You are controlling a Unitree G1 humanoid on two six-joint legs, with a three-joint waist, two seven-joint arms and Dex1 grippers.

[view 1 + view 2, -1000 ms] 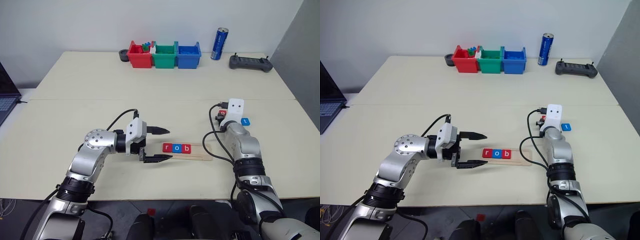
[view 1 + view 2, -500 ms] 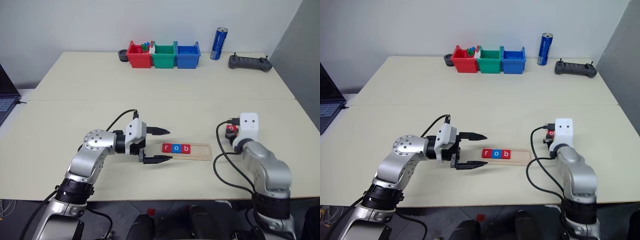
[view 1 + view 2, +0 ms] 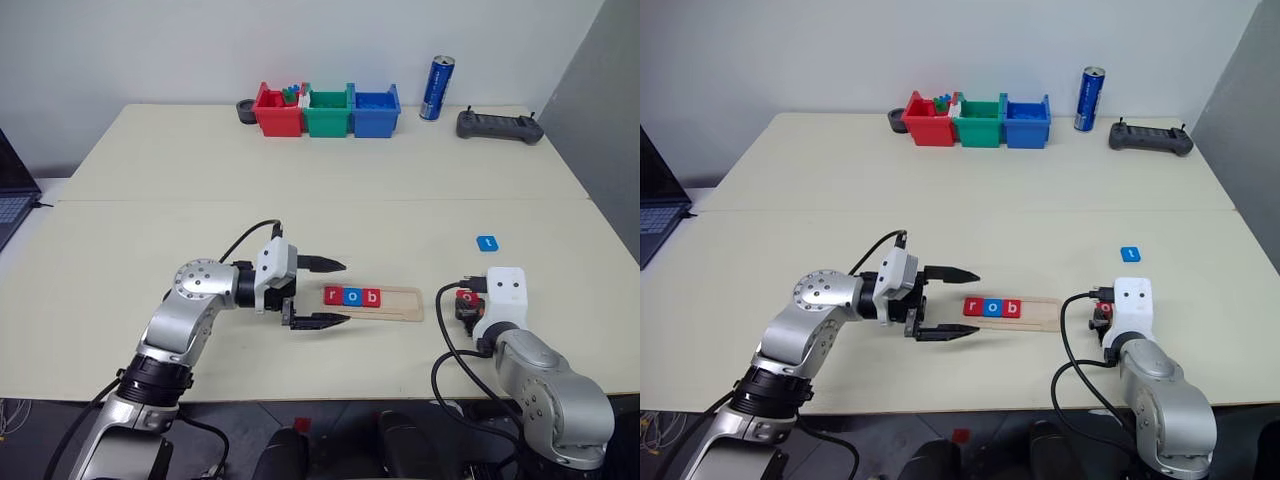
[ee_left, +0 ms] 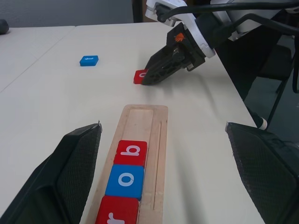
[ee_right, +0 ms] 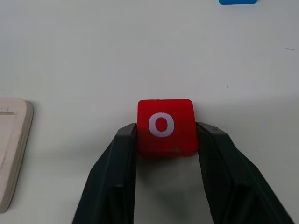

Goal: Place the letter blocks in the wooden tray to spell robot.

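Pale wood forms a long narrow tray lying on a cream table, with three letter tiles seated at its left end: a red "r" tile, a blue "o" tile and a red "b" tile, touching one another in a row. The right part of the tray's groove holds nothing. The left gripper hovers just beside the tray's left end, pointing along it, its two black fingers spread wide with nothing between them. To the right of the tray, near the table's front edge, the right gripper has its fingers closed against the two sides of a red "o" tile, which sits on the tabletop apart from the tray. A blue "t" tile lies alone farther back on the right. At the far edge stand red, green and blue bins, a blue can and a dark controller.
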